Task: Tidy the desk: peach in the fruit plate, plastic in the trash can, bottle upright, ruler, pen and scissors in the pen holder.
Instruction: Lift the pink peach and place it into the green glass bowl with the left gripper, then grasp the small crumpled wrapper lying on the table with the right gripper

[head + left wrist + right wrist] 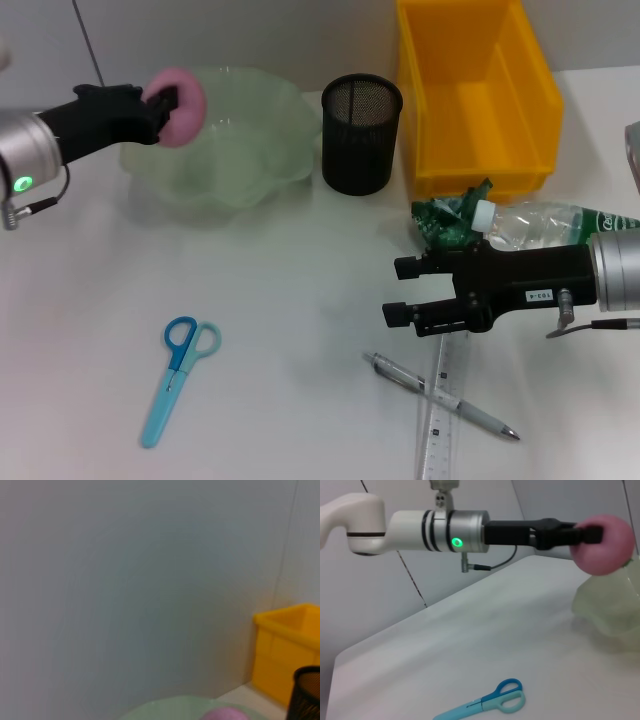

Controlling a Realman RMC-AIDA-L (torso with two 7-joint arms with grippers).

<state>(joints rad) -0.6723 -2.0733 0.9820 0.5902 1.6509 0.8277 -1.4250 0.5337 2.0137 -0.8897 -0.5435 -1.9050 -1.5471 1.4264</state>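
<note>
At the upper left of the head view, the peach (180,106) was held pinched in the left gripper (163,101) over the fruit plate (262,135) rim; lowering further inward before release would have been best. The right gripper (402,290) hung spread near the bottle (540,224).

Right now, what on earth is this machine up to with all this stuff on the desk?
It is tidying. Its left hand grips the pink peach above the edge of the green fruit plate, not yet let go. Its right hand hovers open over the desk, beside the bottle lying on its side with crumpled plastic by the yellow trash can. The scissors, pen and ruler still lie out; nothing pokes out of the pen holder.
</note>
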